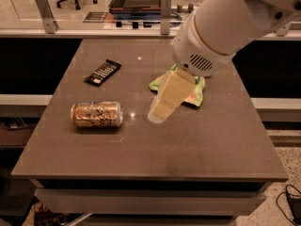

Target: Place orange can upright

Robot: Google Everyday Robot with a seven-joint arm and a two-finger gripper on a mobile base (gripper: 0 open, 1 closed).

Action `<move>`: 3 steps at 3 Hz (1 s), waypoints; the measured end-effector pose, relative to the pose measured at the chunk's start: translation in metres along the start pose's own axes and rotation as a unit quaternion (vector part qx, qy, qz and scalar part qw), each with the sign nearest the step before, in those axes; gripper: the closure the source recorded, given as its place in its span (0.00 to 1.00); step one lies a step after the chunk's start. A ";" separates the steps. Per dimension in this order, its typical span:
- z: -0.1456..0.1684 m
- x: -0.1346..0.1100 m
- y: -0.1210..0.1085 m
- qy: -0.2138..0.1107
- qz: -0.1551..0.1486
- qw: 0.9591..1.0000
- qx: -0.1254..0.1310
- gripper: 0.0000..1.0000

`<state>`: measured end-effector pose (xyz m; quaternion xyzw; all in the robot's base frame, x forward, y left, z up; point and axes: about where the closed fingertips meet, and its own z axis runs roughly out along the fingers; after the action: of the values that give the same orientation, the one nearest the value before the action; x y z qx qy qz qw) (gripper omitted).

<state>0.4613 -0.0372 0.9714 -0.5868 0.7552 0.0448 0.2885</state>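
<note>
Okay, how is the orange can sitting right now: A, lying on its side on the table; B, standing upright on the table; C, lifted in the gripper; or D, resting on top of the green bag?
A: the orange can lies on its side on the table, ends facing left and right, while the gripper hangs apart to its right, in front of the green bag.

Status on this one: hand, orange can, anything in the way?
The hand hovers right of the orange can, not touching. Can on its side, not upright. Nearby: green bag behind the hand, black wrapper farther back; neither between.
</note>
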 end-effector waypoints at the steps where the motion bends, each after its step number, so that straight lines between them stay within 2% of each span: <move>1: 0.011 -0.030 -0.005 -0.005 -0.032 0.999 0.002 0.00; 2: 0.026 -0.062 -0.007 0.006 -0.075 0.997 0.000 0.00; 3: 0.051 -0.085 -0.005 0.044 -0.110 0.993 -0.008 0.00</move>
<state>0.4974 0.0553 0.9724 -0.6697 0.6979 -0.0071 0.2539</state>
